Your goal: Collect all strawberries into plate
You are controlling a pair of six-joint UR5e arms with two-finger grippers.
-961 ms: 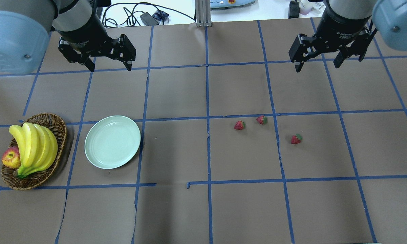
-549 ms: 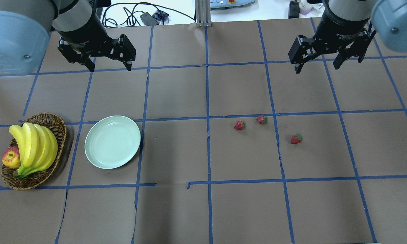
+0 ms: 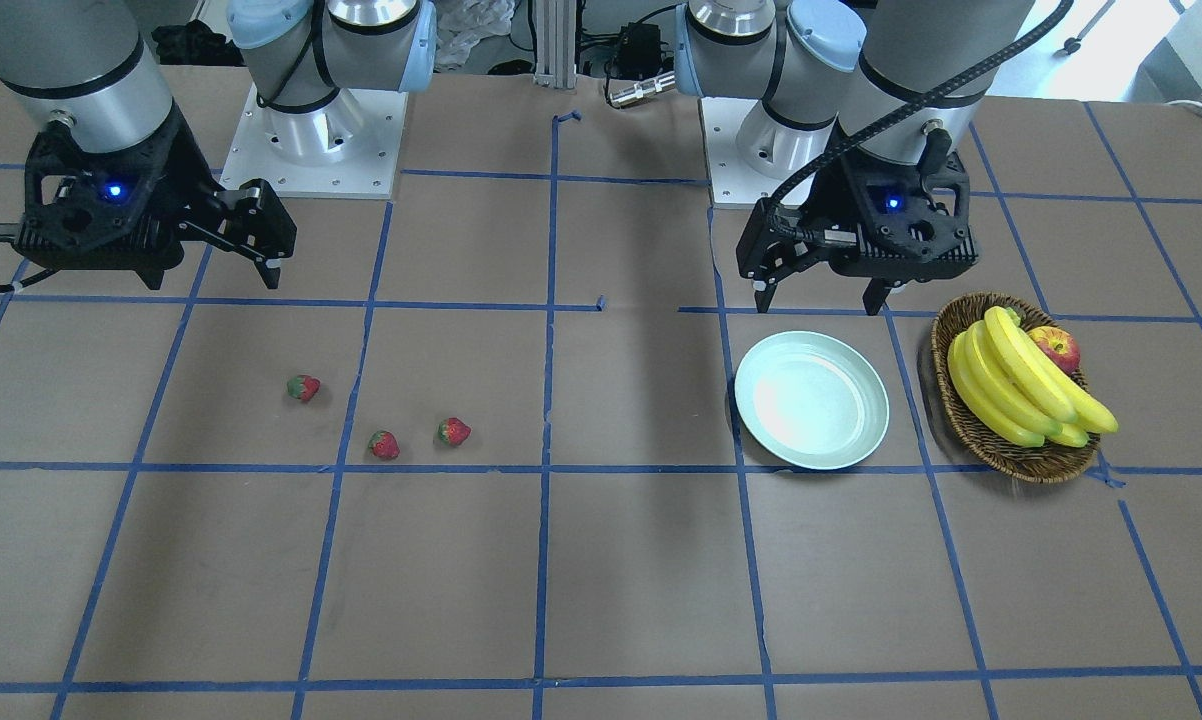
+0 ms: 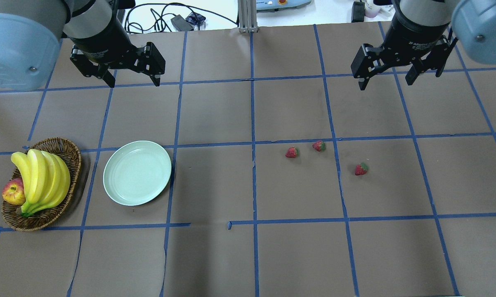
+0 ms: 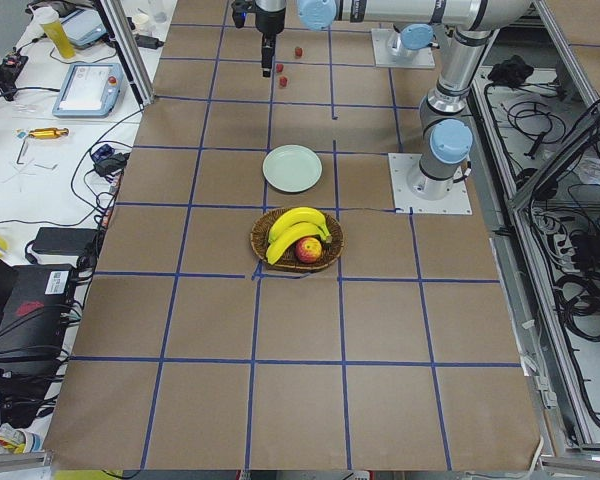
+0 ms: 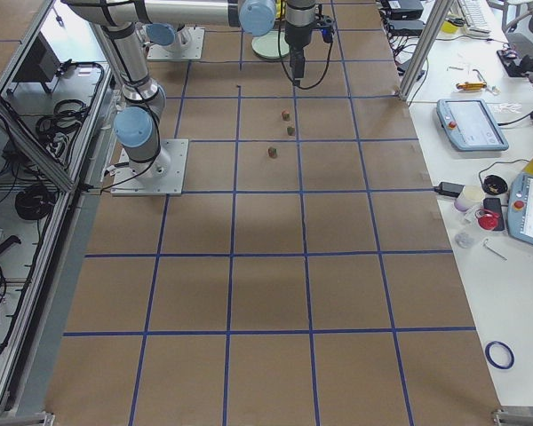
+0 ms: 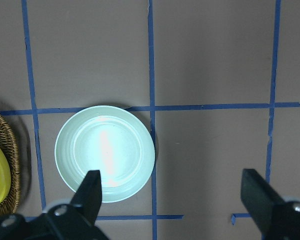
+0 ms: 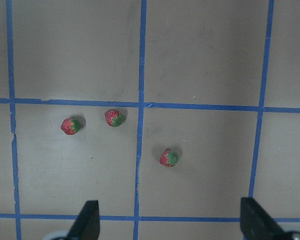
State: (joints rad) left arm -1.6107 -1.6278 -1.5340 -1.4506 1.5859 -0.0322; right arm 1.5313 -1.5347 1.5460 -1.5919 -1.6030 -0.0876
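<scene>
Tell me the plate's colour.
The plate is a glossy pale mint green, clearest in the overhead exterior view.

Three strawberries point(image 6: 290, 130) lie in a loose row on the brown, blue-taped table point(image 6: 266, 293). The right gripper point(image 6: 295, 76) hangs just beyond the farthest one, touching none.

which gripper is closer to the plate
Left. The left gripper hangs raised on the plate's side of the table; the right gripper is far across, on the strawberries' side.

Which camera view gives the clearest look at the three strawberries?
The right wrist-mounted view: it looks straight down on the strawberries, so red bodies and green caps are distinct. The overhead and front-facing views show them small; the side views show only tiny dots.
</scene>
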